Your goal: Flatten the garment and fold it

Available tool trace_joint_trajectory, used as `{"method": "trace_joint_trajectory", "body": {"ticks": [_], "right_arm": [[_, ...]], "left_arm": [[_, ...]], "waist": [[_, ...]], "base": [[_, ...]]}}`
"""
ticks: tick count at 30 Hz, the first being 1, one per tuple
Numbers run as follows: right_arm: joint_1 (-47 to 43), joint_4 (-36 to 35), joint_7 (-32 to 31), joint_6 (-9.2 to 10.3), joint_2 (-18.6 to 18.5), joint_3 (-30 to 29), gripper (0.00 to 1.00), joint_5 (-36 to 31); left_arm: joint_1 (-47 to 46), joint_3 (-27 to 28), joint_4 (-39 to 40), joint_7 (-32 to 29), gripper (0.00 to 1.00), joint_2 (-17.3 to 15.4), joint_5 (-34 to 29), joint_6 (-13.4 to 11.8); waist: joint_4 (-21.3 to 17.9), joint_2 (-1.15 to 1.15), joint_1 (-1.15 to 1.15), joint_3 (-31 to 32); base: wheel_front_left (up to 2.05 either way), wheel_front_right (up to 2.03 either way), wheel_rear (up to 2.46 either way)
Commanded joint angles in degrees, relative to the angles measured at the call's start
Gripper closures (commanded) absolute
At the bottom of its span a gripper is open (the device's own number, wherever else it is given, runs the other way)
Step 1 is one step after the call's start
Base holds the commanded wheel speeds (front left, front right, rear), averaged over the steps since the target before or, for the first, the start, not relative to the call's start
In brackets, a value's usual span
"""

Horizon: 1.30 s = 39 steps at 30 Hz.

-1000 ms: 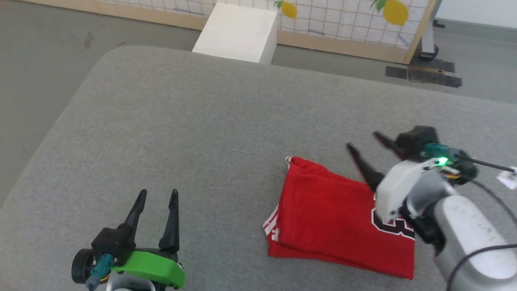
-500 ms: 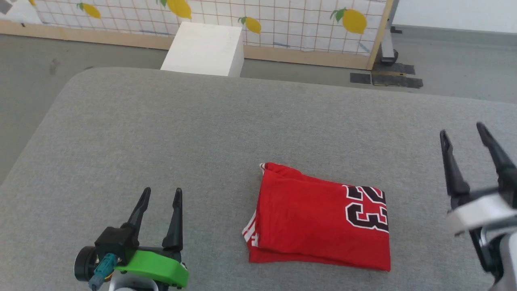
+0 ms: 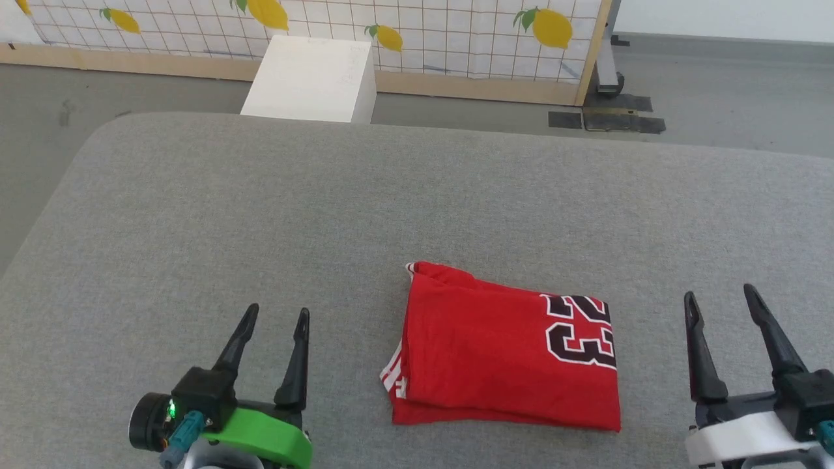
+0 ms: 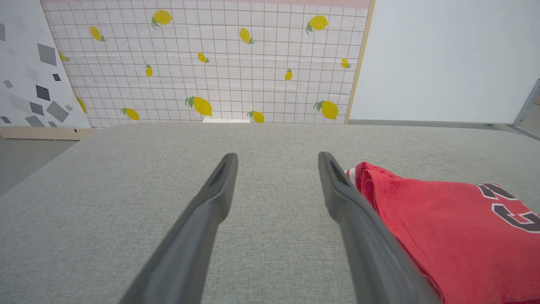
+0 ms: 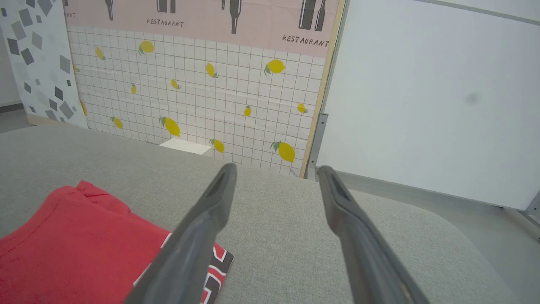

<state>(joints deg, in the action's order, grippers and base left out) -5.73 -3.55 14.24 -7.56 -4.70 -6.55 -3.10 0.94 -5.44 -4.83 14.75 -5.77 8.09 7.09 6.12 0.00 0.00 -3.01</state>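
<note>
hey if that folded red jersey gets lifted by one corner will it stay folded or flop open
The garment is thin cloth in loose stacked layers, so lifted by a corner it would probably droop and unfold. It looks light. Pushed across the grey fabric surface, it would likely bunch rather than slide whole.

1. left gripper (image 3: 278, 309): two long, tapering dark fingers (image 3: 293, 365) on a black block (image 3: 202, 391); bright green cover (image 3: 260, 440); teal connector (image 3: 184, 435); small green light (image 3: 171, 410) lit
2. right gripper (image 3: 719, 292): same dark fingers; white cover (image 3: 743, 440); teal plug at frame edge (image 3: 827, 433)
</note>
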Motion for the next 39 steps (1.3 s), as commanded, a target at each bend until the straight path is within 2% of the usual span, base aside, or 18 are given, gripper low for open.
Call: {"method": "trace_joint_trajectory", "body": {"ticks": [1, 12, 14, 15, 18, 24, 30, 39], "right_arm": [[-0.9, -0.1, 0.6, 0.08, 0.4, -0.2, 0.00, -0.1], [-1.4, 0.9, 0.7, 0.08, 1.4, 0.1, 0.00, -0.7], [-1.4, 1.7, -0.8, 0.08, 1.1, 1.1, 0.00, 0.3], [-0.6, 3.0, -6.4, 0.08, -0.9, 3.7, 0.00, 3.8], [0.7, 4.3, -16.2, 0.08, -4.9, 6.9, 0.00, 9.1], [4.2, 4.7, -33.0, 0.08, -9.1, 9.8, 0.00, 23.1], [7.1, 6.9, -44.8, 0.08, -9.2, 9.9, 0.00, 32.1], [9.9, 11.7, -51.9, 0.08, -6.0, 11.0, 0.00, 37.9]], "left_arm": [[0.7, -0.1, 0.3, 0.2, 0.00, -0.3, -0.7, 0.4], [0.3, -0.2, 1.5, 0.2, 0.00, 0.3, -1.5, 0.4], [0.3, -0.2, 1.6, 0.2, 0.00, 0.2, -1.4, 0.4], [0.2, -0.2, 1.2, 0.2, 0.00, 0.1, -1.7, 0.4], [-0.2, 1.6, 0.3, 0.2, 0.00, 0.7, -1.4, 0.1], [-1.9, 2.3, -0.4, 0.2, 0.00, 1.3, -1.8, 0.2], [-3.1, 2.0, -1.6, 0.2, 0.00, 1.7, -1.8, 0.3], [-4.4, 1.9, -2.6, 0.2, 0.00, 2.2, -2.0, 0.3]], "waist": [[0.0, 0.00, 0.00, -0.1], [0.7, 0.00, 0.00, -0.7], [0.8, 0.00, 0.00, -1.2], [1.1, 0.00, 0.00, -2.0], [1.5, 0.00, 0.00, -3.4], [2.8, 0.00, 0.00, -6.3], [4.6, 0.00, 0.00, -8.1], [6.8, 0.00, 0.00, -9.3]], "base": [[0.00, 0.00, 0.00], [0.00, 0.00, 0.00], [0.00, 0.00, 0.00], [0.00, 0.00, 0.00], [0.00, 0.00, 0.00], [0.00, 0.00, 0.00], [0.00, 0.00, 0.00], [0.00, 0.00, 0.00]]}}
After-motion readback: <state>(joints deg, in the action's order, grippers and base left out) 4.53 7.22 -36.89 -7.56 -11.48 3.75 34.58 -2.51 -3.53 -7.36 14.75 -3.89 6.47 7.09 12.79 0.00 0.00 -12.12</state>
